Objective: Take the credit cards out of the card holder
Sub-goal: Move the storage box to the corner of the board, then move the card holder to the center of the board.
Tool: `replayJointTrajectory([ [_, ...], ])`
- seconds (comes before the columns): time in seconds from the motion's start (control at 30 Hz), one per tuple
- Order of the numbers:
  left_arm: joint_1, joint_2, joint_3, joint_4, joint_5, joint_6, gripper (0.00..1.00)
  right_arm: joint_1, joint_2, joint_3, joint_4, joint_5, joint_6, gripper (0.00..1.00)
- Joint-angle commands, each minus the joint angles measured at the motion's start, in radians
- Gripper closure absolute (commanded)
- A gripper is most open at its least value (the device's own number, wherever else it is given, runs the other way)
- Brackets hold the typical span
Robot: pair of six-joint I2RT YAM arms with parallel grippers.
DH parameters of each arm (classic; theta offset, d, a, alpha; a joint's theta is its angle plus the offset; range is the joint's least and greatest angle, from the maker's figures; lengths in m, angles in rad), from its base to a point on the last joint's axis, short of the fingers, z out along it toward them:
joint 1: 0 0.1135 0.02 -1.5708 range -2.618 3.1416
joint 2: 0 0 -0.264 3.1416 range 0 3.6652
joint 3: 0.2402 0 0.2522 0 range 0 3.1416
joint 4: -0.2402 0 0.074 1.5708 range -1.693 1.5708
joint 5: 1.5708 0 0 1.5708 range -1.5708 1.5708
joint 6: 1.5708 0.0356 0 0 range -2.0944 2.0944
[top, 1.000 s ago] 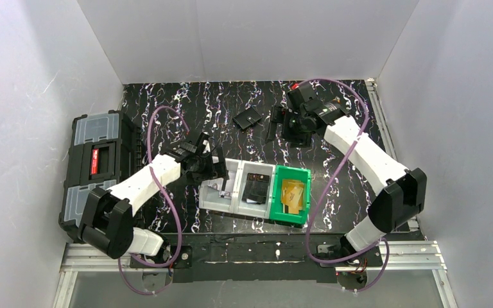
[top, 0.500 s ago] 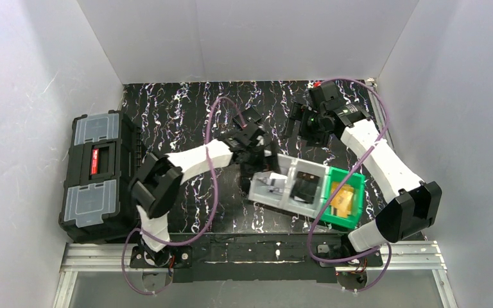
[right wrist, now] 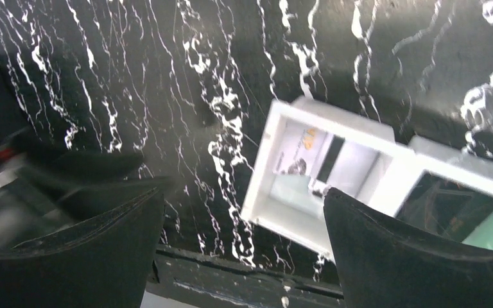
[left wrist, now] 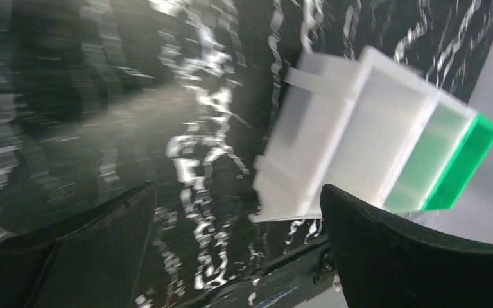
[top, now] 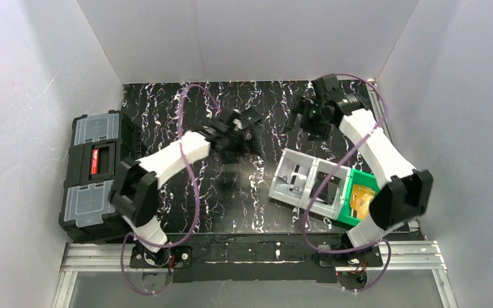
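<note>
The card holder (top: 252, 117) is a small black shape at the back middle of the table, partly merged with my left wrist in the top view. It shows in neither wrist view. An orange-tan card (top: 361, 200) lies in the green bin (top: 372, 183). A pale flat piece (right wrist: 293, 151) lies in the leftmost grey compartment; I cannot tell whether it is the silvery card. My left gripper (top: 239, 138) (left wrist: 237, 250) is open and empty just in front of the holder. My right gripper (top: 302, 122) (right wrist: 244, 250) is open and empty, to the holder's right.
A row of two grey bins (top: 281, 168) (left wrist: 334, 167) and the green bin sits turned at the front right. A dark item (top: 328, 187) lies in the middle grey bin. A big black toolbox (top: 96, 173) stands at the left edge. White walls enclose the table.
The row of bins slid right and turned clockwise. My left arm swung from the bins up toward the back middle beside the holder. My right gripper shifted slightly right and back.
</note>
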Motion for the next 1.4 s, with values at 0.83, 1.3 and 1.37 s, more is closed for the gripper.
replayJointTrajectory([
  [0.83, 0.235, -0.472, -0.046, -0.501, -0.267, 0.177, 0.00, 0.109, 1.013, 0.921, 0.396, -0.067, -0.017, 0.34],
  [1.3, 0.235, -0.429, -0.002, -0.519, -0.275, 0.182, 0.00, 0.127, 1.102, 0.857, 0.372, -0.212, 0.167, 0.48],
  [1.37, 0.235, -0.418, 0.002, -0.516, -0.277, 0.182, 0.00, 0.136, 1.079, 0.782, 0.332, -0.241, 0.166, 0.50],
])
